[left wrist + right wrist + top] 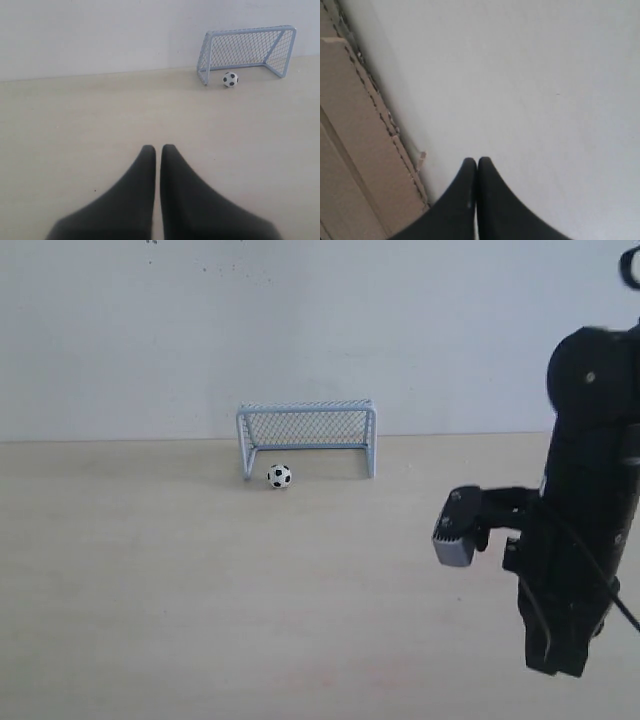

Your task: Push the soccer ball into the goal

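Observation:
The soccer ball (280,476), white with black patches, rests on the pale wooden table just in front of the goal (306,408), close to its left post. The left wrist view has the same ball (230,79) and goal (250,31) far ahead of my left gripper (158,150), which is shut and empty, well above the table. My right gripper (477,162) is shut on nothing and points down at the table. Neither the ball nor the goal shows in the right wrist view. The left gripper is out of the exterior view.
My dark right arm (580,540) with its grey wrist camera (455,536) stands raised at the right of the table. A white wall (320,330) runs behind the goal. Brown cardboard (350,150) lies along one side of the right wrist view.

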Robot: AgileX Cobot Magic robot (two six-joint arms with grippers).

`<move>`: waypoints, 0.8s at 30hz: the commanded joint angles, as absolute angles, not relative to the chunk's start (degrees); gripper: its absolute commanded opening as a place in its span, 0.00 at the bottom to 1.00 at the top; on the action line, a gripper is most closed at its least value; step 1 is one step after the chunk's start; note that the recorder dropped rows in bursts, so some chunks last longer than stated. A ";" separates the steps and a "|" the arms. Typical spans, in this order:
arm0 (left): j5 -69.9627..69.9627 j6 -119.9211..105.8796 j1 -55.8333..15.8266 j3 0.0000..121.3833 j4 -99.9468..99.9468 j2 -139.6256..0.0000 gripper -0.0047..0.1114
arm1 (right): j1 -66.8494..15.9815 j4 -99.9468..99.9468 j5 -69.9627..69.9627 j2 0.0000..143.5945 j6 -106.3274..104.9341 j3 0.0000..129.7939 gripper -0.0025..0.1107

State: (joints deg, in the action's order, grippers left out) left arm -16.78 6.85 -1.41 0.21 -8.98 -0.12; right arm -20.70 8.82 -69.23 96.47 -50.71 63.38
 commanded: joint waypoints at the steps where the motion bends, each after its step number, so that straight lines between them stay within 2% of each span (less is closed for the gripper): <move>1: -16.55 6.62 -1.25 0.00 -8.90 0.00 0.08 | -20.59 8.67 -66.45 85.73 -49.36 63.36 0.02; 6: -16.55 6.62 -1.25 0.00 -8.90 0.00 0.08 | -20.59 13.54 -53.28 70.02 -36.05 62.04 0.02; 11: -16.55 6.62 -1.25 0.00 -8.90 0.00 0.08 | -20.59 16.44 -25.41 50.13 -21.06 51.62 0.02; 14: -16.55 6.62 -1.25 0.00 -8.90 0.00 0.08 | -20.59 16.66 -14.01 38.96 -18.12 44.10 0.02; 18: -16.55 6.62 -1.25 0.00 -8.90 0.00 0.08 | -20.06 15.85 -10.68 23.06 -18.71 35.48 0.02; 24: -16.55 6.62 -1.25 0.00 -8.90 0.00 0.08 | -13.29 15.22 -10.51 4.33 -20.06 24.95 0.02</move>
